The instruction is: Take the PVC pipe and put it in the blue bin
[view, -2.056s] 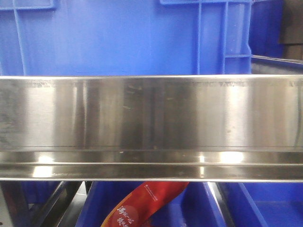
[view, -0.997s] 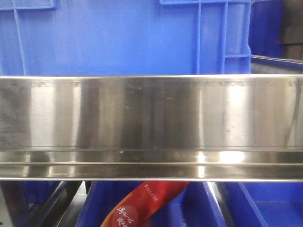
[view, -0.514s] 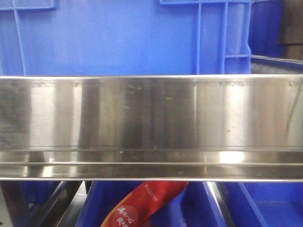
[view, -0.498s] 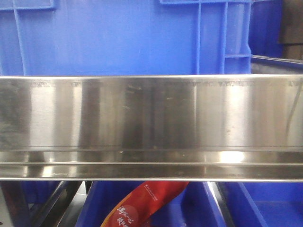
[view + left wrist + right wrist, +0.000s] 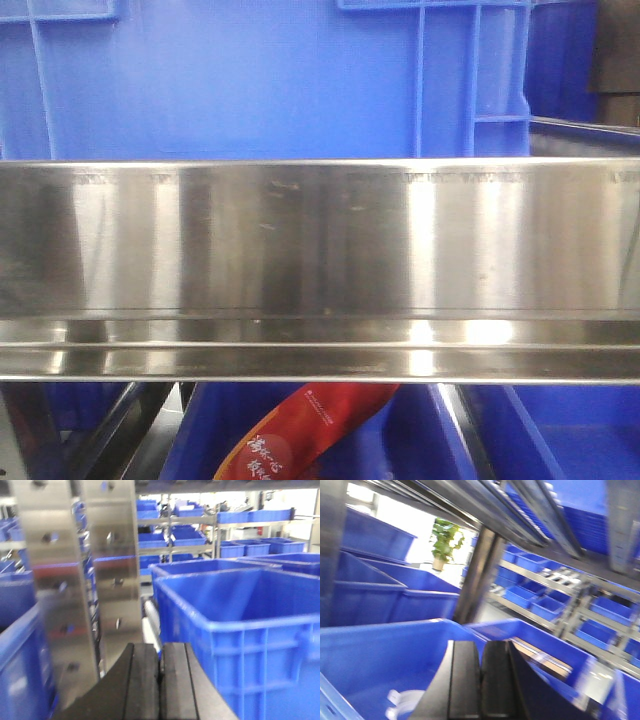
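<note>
Evidently the PVC pipe point(image 5: 399, 701) is only partly in view. It shows as a white, curved sliver on the floor of a blue bin point(image 5: 395, 626), low in the bin's left part as the right wrist camera sees it, blurred and cut by the frame edge. Its hole and squared end cannot be made out.

Judged as slim plastic, it should be light, stiff and smooth, so it may pivot or slip in a narrow pinch. A hold across the arc near its middle, rather than at a tip, would likely keep it balanced.

The right gripper point(image 5: 481, 647) hangs above the bin's interior, right of the pipe and apart from it, with its pads pressed together on nothing. The left gripper point(image 5: 160, 652) is likewise clenched and empty; its place relative to that bin cannot be told. The front view shows a steel shelf rail point(image 5: 320, 240), blue bins and a red package.
</note>
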Tool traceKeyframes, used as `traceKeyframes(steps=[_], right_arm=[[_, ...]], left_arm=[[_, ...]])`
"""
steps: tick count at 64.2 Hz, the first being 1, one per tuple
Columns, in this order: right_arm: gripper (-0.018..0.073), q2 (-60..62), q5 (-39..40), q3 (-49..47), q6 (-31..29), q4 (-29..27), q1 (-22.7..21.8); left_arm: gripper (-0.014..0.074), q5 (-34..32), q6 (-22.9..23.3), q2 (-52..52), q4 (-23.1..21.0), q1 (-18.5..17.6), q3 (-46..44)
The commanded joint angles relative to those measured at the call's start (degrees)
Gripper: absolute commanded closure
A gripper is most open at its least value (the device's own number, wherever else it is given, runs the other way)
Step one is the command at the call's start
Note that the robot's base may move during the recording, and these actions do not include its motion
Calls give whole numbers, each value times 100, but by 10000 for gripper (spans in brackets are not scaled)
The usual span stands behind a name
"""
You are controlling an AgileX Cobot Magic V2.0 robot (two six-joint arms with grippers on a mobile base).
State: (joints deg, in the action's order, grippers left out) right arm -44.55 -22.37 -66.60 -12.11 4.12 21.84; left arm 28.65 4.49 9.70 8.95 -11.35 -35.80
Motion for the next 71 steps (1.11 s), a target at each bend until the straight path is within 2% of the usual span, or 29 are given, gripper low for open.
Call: traceKeyframes(steps=[1, 10, 18, 26, 33, 46, 61, 71], right_arm=[[722, 290, -133, 181, 622, 774, -9], [722, 744, -394, 628, 1393, 1516, -9], [722, 1217, -419, 1071, 1799, 2019, -9], [722, 1735, -734, 1397, 2482, 2499, -9], [722, 2166, -1040, 1650, 2717, 2913, -9], [722, 2970, -1039, 2228, 2724, 3025, -9], [722, 3820, -1063, 3042, 2836, 3025, -9], [722, 4386, -1149, 3431, 2836, 3071, -9]], left_arm=[[707, 199, 47, -257, -69, 36, 64], [707, 362, 47, -584, -114, 36, 198], [707, 394, 47, -792, -236, 36, 323], [707, 746, 47, -906, -249, 36, 468], [707, 920, 47, -968, -271, 36, 586], [707, 866, 25, -970, -271, 36, 891], [707, -29, 25, -970, -527, 36, 1493], [707, -201, 15, -970, -554, 36, 1843]])
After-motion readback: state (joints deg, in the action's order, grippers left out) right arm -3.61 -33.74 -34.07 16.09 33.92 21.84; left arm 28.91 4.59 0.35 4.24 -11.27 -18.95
